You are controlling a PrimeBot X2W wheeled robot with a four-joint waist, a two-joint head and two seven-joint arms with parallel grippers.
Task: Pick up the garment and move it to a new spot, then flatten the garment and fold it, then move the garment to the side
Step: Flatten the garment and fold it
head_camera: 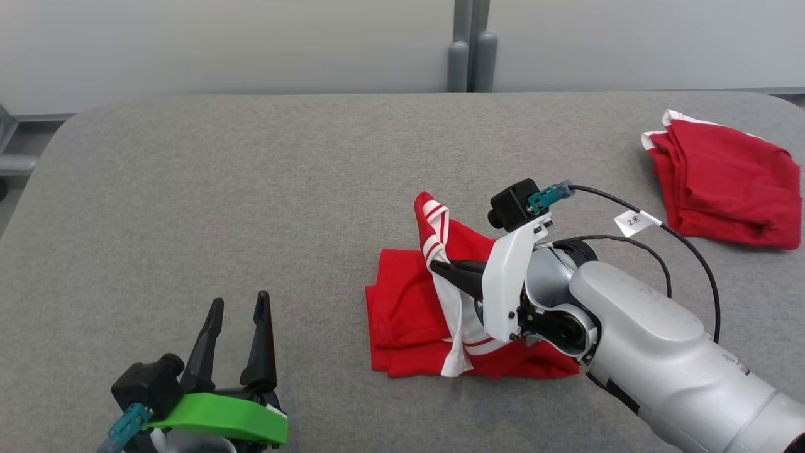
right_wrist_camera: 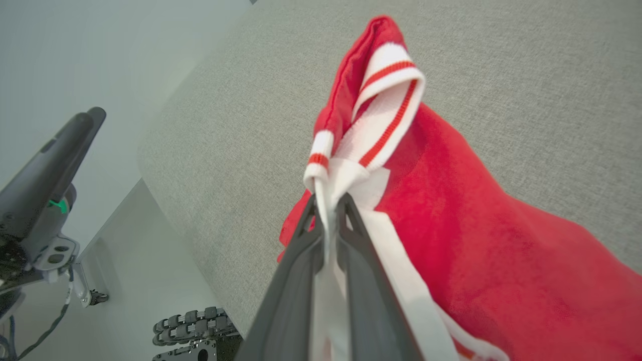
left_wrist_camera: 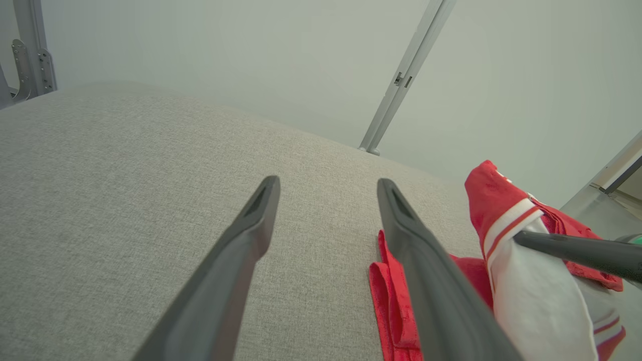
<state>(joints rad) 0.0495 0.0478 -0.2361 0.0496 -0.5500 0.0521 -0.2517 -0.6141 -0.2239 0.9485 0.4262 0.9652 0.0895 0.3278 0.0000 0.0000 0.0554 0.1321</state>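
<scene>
Head view has the red garment [head_camera: 409,314] lying in loose layers on the grey surface [head_camera: 251,189], a little right of the surface's middle and toward its near edge. The right gripper [head_camera: 434,265] is closed narrow on the garment's white, red-striped trim, and that part stands raised above the surface while the rest lies flat. In the right wrist view the trim is pinched between the two fingertips, and the striped band curls over just past them. The left gripper [head_camera: 240,299] hovers over the surface's near left part, jaws wide and holding nothing, well apart from the cloth. A second red bundle [head_camera: 723,189] sits at the surface's far right edge, untouched. Since the body of the garment already lies doubled, this looks like the folding step, though it could be a lift to shift the whole piece; I cannot tell which. Next, the held edge probably needs carrying across and laying down smooth, with the free left gripper brought in to pin or tension the cloth so the layers beneath do not drag.
</scene>
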